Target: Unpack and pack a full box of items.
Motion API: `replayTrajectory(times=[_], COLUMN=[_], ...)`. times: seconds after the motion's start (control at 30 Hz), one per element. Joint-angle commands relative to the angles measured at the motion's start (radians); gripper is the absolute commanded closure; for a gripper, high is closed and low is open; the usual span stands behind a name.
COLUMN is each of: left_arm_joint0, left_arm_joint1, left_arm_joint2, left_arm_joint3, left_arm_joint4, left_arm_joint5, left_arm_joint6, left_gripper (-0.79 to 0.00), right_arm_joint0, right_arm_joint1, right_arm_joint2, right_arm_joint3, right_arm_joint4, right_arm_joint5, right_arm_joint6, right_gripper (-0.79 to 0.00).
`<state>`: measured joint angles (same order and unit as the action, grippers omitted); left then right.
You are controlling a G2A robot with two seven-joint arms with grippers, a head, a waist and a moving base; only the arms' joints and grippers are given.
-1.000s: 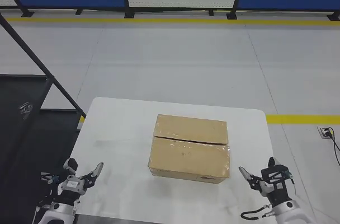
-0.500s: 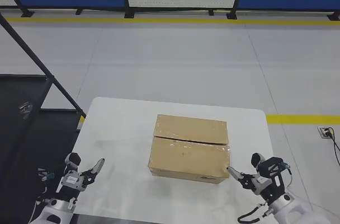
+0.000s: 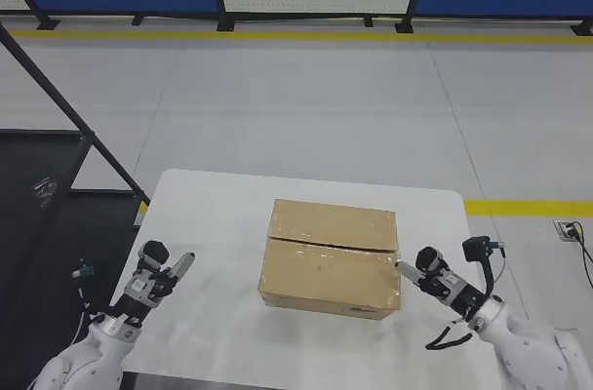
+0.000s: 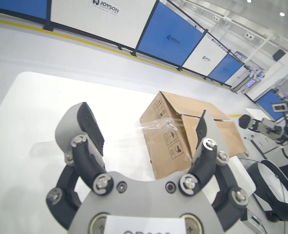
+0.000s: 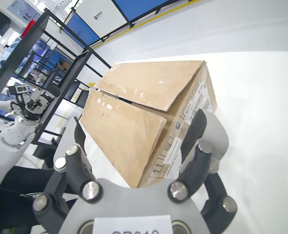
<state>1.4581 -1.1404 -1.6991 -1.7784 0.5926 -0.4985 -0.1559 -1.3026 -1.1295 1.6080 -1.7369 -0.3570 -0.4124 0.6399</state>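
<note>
White desk [image 3: 209,205], so everything's easy to spot. Over on the left, the left fingers [image 4: 87,122] hang low above the near-left part of the desk. They're spread wide apart with nothing between them, aimed toward the far side of the desk, with the box well off to the right.

Middle of the desk sits the cardboard box [image 3: 331,257], flat on its base. Its long axis runs left to right across the desk, so each short end faces one arm. Top flaps are down and meet along a seam that follows that long axis. There's clear tape over the seam, though it looks a bit gapped.

On the right, the right fingers [image 5: 200,127] are also spread apart and empty, just beside the box's right end, around its middle. From the wrist view part of the box sits framed between them. Can't tell whether a tip actually touches the cardboard.

My guess is unpacking hasn't started. The right arm is clearly the nearer one to get at the flaps or steady that end first.
</note>
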Motion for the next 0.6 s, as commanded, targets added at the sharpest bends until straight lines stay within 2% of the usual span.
replayTrajectory(times=[0.0, 0.2, 0.37, 0.57], left_arm_joint0=[-0.017, -0.018, -0.023, -0.036], left_arm_joint1=[0.004, 0.005, 0.003, 0.004], left_arm_joint2=[-0.003, -0.006, 0.013, 0.033], left_arm_joint3=[0.013, 0.013, 0.025, 0.017], left_arm_joint4=[-0.030, -0.025, -0.052, -0.054], left_arm_joint5=[-0.047, -0.048, -0.009, -0.015], left_arm_joint6=[-0.047, -0.050, -0.052, -0.077], left_gripper=[-0.785, -0.785, -0.785, -0.785], right_arm_joint0=[0.051, 0.129, 0.174, 0.222], right_arm_joint1=[0.003, 0.012, 0.017, 0.024], right_arm_joint2=[-0.007, -0.041, -0.069, -0.084], right_arm_joint3=[0.064, 0.179, 0.239, 0.305], right_arm_joint4=[0.090, 0.227, 0.330, 0.491], right_arm_joint5=[-0.021, -0.092, -0.150, -0.199], right_arm_joint6=[0.080, 0.226, 0.303, 0.394], right_gripper=[-0.785, -0.785, -0.785, -0.785])
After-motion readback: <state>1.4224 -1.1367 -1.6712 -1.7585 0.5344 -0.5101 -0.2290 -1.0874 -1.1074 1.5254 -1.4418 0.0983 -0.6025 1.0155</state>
